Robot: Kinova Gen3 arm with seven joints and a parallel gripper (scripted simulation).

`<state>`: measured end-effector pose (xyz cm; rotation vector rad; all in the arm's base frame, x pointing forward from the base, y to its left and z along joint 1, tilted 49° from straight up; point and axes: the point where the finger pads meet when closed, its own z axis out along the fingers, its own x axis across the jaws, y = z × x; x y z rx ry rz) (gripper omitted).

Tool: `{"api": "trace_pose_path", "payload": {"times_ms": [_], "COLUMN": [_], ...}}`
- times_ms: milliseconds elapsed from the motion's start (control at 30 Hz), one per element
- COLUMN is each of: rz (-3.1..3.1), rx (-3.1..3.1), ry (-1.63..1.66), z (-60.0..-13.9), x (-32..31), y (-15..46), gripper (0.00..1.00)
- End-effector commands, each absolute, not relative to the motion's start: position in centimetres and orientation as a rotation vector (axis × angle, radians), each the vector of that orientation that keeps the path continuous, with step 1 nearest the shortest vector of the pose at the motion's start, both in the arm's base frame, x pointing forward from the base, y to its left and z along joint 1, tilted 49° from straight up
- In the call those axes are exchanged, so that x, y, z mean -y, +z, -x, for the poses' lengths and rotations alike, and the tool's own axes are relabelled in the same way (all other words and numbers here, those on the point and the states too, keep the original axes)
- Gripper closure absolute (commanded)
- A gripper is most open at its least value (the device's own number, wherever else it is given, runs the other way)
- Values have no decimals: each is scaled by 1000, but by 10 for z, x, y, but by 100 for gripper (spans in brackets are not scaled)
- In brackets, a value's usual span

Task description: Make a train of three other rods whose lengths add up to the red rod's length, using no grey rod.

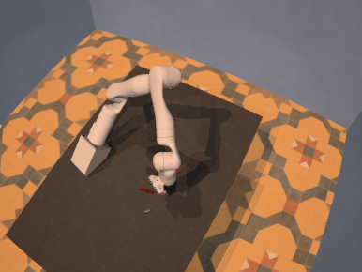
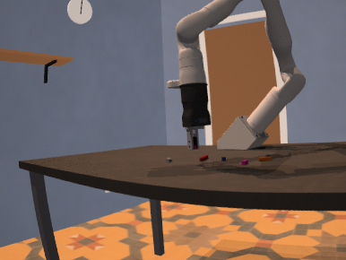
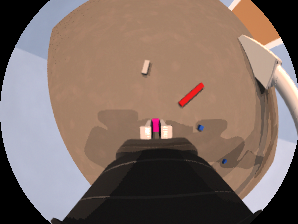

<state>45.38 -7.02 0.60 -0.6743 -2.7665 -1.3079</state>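
A magenta rod point(image 2: 195, 147) point(image 3: 156, 125) is clamped in the jaws point(image 2: 194, 148), held above the table point(image 1: 108, 220) point(image 2: 116, 172) point(image 3: 100, 75). The red rod point(image 1: 146, 190) point(image 2: 203, 158) point(image 3: 191, 94) is left lying flat.

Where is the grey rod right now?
In the wrist view the grey rod lies on the table, left of the red rod, its nearest neighbour there; the exterior view also shows it left of the red one.
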Motion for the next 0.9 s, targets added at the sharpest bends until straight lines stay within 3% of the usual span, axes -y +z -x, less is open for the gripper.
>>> {"api": "trace_pose_path", "payload": {"times_ms": [0, 633, 867], "rz": [694, 703, 903], "rx": [2795, 2790, 2667], "ry": [-1301, -1300, -1271], "z": [-456, -449, -417], "x": [96, 114, 89], "y": [24, 43, 61], "gripper": [76, 76, 76]}}
